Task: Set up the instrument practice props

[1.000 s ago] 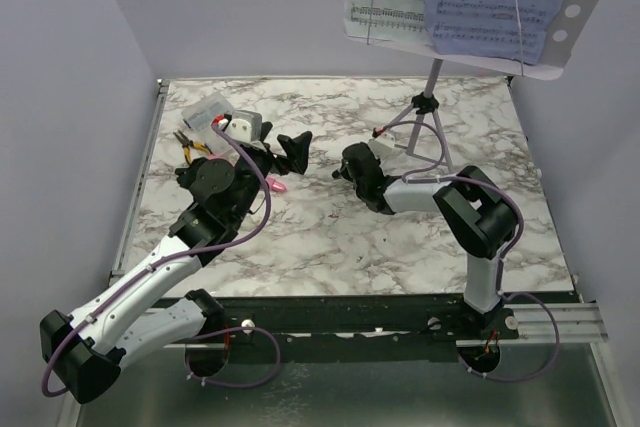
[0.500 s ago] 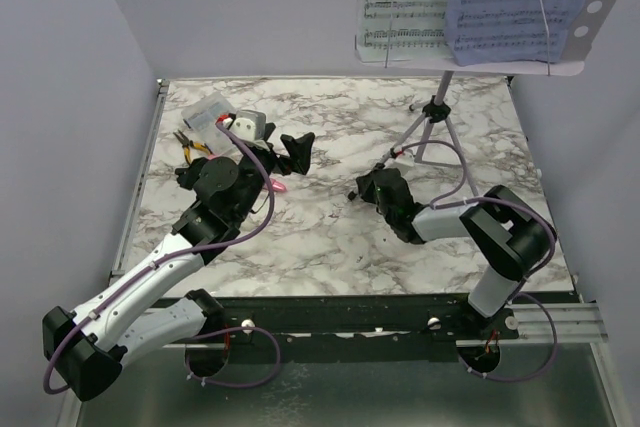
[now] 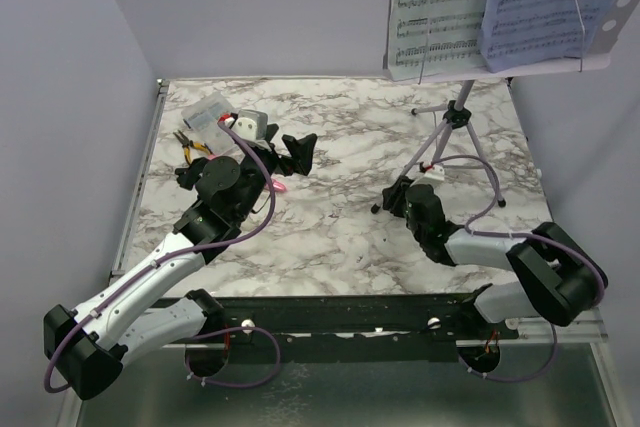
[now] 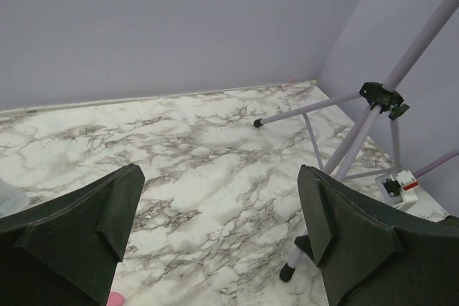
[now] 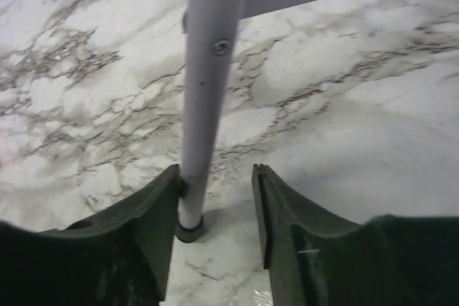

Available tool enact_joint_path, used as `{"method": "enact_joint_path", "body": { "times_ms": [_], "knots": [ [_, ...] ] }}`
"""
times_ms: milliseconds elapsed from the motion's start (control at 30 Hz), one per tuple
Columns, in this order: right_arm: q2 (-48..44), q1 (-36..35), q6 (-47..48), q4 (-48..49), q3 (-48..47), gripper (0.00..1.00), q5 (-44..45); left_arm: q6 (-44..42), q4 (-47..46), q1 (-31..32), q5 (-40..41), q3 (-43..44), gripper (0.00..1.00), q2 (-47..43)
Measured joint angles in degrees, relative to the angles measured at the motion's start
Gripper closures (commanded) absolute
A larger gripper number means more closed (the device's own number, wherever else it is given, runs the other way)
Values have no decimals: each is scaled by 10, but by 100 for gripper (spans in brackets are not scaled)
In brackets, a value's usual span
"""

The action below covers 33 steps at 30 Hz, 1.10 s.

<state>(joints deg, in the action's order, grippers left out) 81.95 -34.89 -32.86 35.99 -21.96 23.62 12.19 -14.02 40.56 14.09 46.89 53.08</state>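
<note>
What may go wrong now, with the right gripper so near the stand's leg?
1. The stand leg sits between the right gripper's open fingers, against one of them; a sideways pull may tip the tall music stand.
2. If it rocks, the sheet music on top may slide off.

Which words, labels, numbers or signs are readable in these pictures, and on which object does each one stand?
No text can be read in any view.
On the sheet-music pages: only printed staves and notes; any title or number is too small to read.
On the small white tag with a red stripe: blurred, nothing legible.
</note>
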Motion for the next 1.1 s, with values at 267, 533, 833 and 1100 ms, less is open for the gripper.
{"method": "enact_joint_path", "body": {
  "times_ms": [267, 533, 833, 1100],
  "knots": [
    [-125, 2, -45, -144, 4, 21, 73, 9, 0, 0, -9, 0, 3, 0],
    [-165, 4, -151, -414, -143, 22, 130, 14, 0, 0, -12, 0, 3, 0],
    [-121, 5, -179, -518, -264, 38, 207, 17, 1, 0, -13, 0, 3, -2],
    [-45, 5, -199, -544, -303, 39, 216, 17, 1, 0, -13, 0, 3, -2]
  ]
}}
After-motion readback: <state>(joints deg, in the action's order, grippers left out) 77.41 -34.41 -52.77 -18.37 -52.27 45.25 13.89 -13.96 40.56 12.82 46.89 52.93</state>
